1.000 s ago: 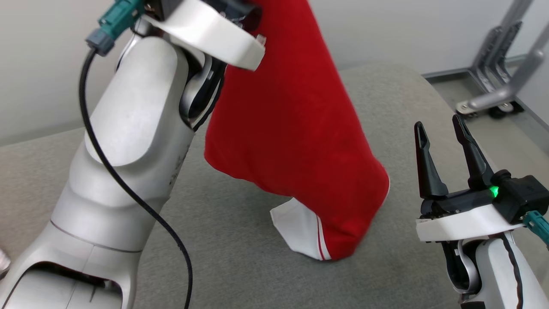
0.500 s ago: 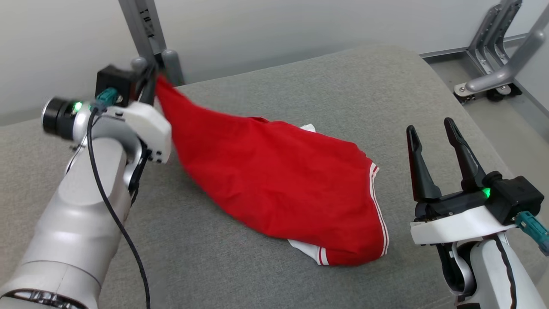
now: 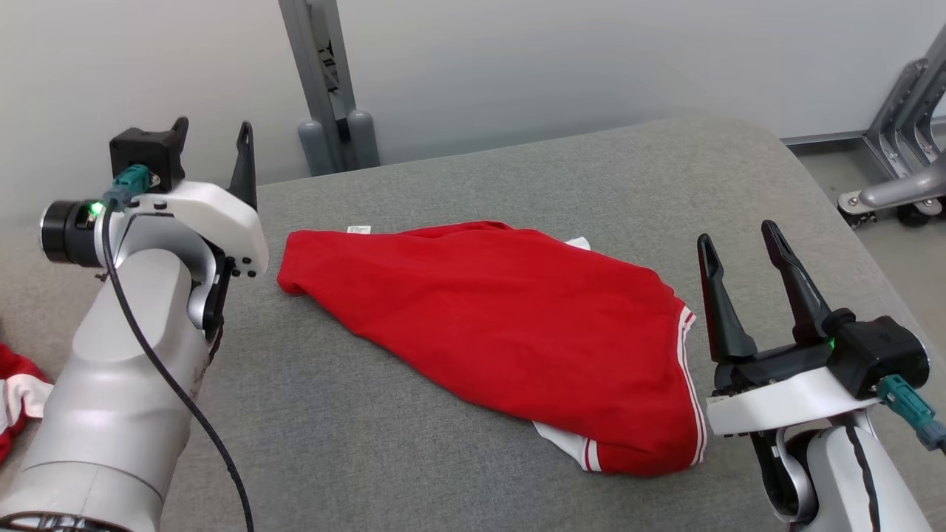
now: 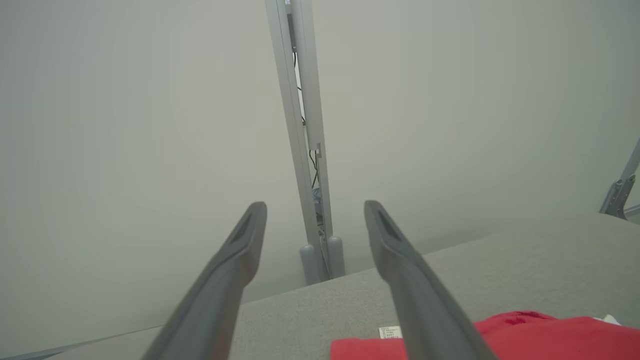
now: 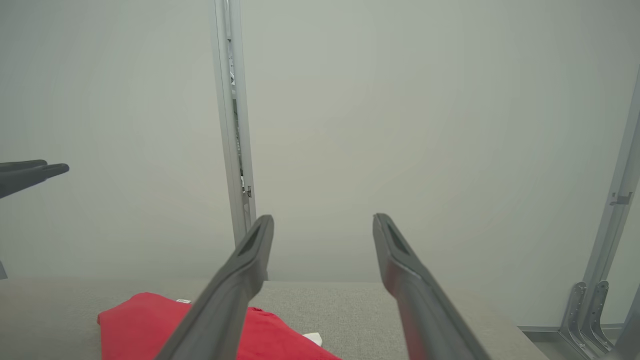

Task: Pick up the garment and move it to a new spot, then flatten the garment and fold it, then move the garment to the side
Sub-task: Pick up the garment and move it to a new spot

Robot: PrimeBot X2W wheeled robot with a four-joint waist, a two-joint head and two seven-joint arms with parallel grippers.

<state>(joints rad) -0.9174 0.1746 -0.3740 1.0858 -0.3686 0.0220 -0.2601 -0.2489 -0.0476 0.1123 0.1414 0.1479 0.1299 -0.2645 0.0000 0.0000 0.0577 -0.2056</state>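
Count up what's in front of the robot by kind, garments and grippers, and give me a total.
Garments: 2, the red garment lying on the table and a red-and-white garment at the head view's left edge.
Grippers: 2, the left gripper and the right gripper, both open and empty.
Total: 4

Left claw [image 3: 212, 129] spread wide, right claw [image 3: 736, 233] spread wide
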